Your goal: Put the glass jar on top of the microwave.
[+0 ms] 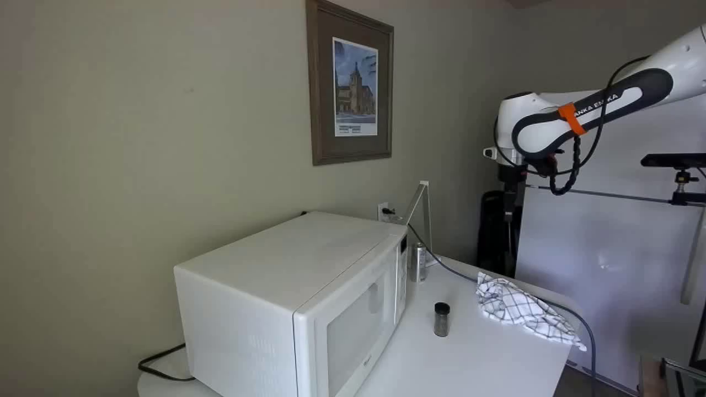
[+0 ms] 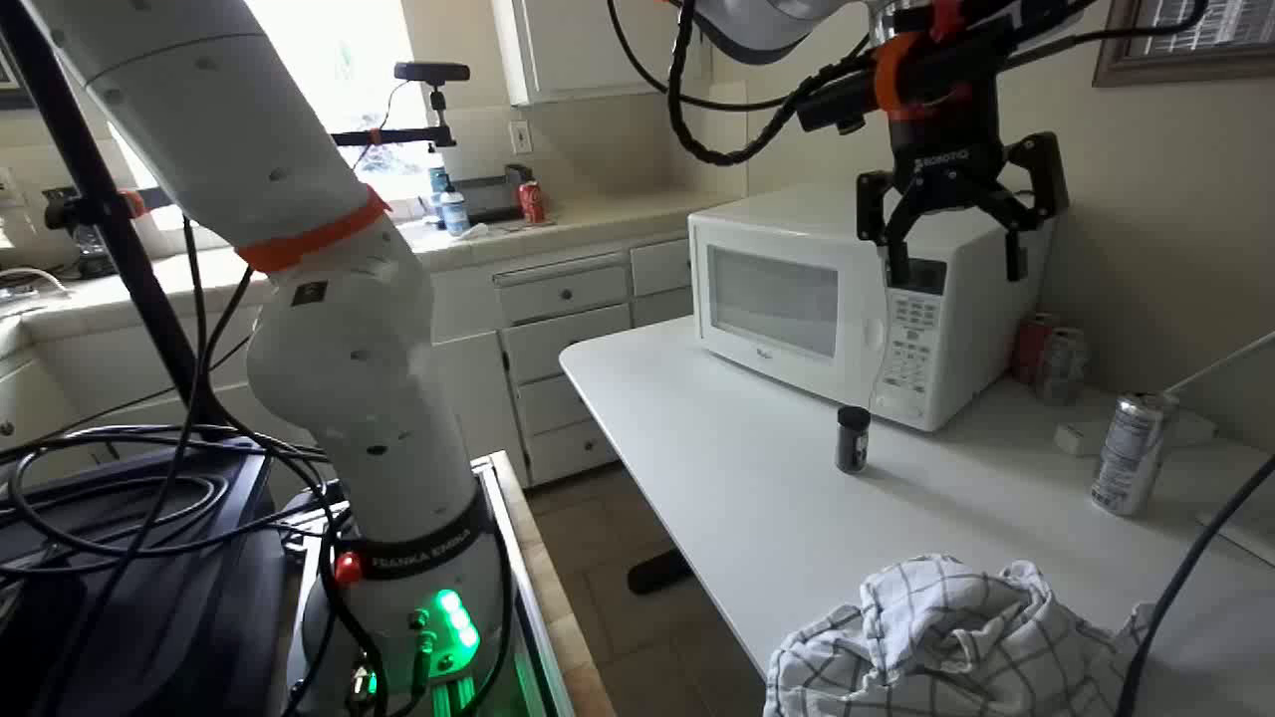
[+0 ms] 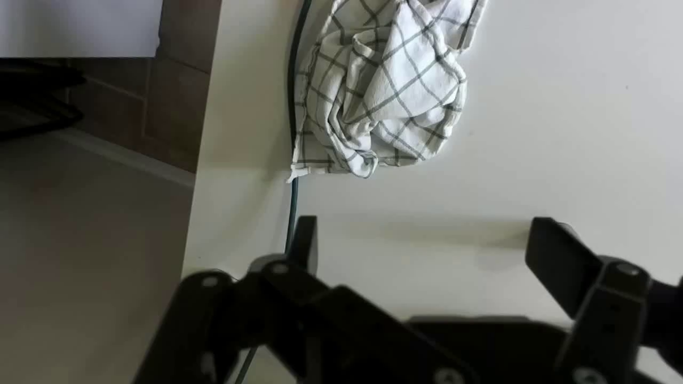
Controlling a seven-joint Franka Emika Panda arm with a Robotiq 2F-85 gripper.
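The glass jar is a small dark cylinder with a black lid. It stands upright on the white table in both exterior views (image 1: 442, 324) (image 2: 853, 441), in front of the microwave. The microwave is a large white box with a flat top, in both exterior views (image 1: 248, 309) (image 2: 847, 334). My gripper is open with nothing between its fingers, in the air well above the table, in both exterior views (image 1: 508, 212) (image 2: 957, 261) and the wrist view (image 3: 424, 240). In the wrist view a rounded edge shows behind the right finger; I cannot tell what it is.
A crumpled checked cloth (image 1: 515, 306) (image 2: 946, 637) (image 3: 389, 90) lies on the table beside a dark cord (image 1: 587, 325) (image 3: 293, 96). A slim silver can (image 1: 418, 263) (image 2: 1131, 453) stands near the wall. A red can (image 2: 1032, 344) and another can (image 2: 1061, 365) stand beside the microwave.
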